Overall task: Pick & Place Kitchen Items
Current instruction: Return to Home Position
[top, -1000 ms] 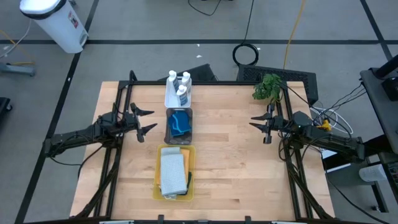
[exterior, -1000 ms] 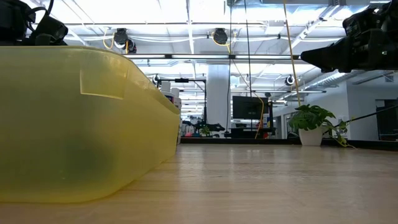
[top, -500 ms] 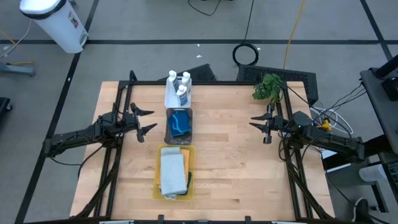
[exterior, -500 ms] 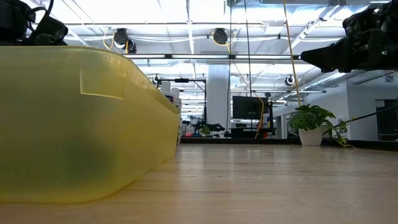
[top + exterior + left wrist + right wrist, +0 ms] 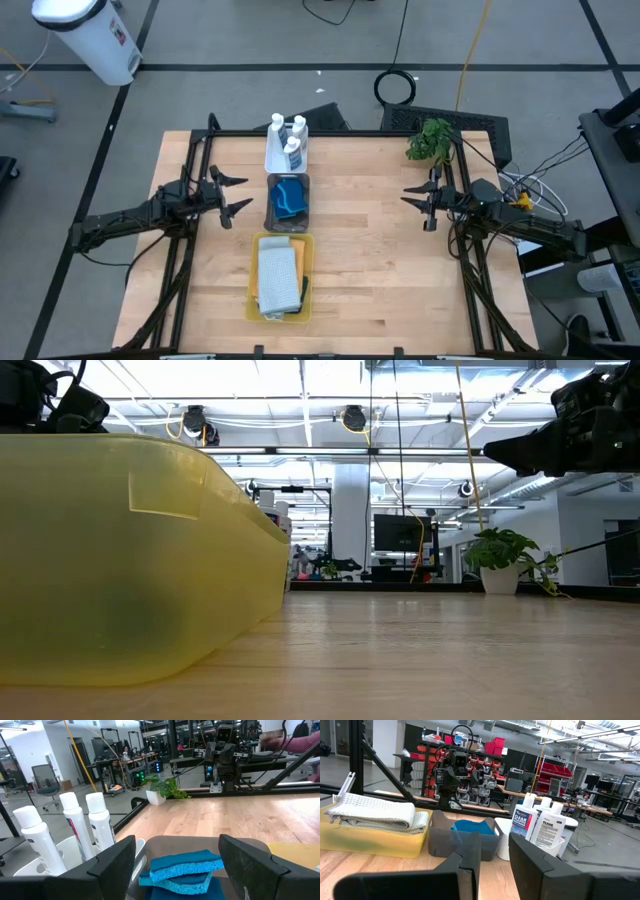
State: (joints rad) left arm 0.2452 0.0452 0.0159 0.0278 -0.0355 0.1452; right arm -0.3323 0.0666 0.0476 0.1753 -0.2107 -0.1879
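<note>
Left claw is hovering over the tabletop at its left side, just beside the grey tray, with its fingers spreading wide and gripping nothing. Right claw is hanging over the right side, well apart from the trays, its fingers parting more narrowly and likewise carrying nothing. Both are pointing inward toward the row of trays running down the middle.

At the far end of that row, three white bottles are standing upright, close together, inside the white tray. Next in line, the blue sponges are lying stacked in the grey tray. Nearest the front edge, the yellow tray is holding the folded cloths: the pale grey cloth is lying on top, the orange cloth is peeking out at the end toward the grey tray, and a dark teal cloth is showing at the opposite end.

A green plant is sitting at the far right corner of the tabletop, just beyond the right claw. In the low view, the yellow tray's wall is filling the left half of the scene.
</note>
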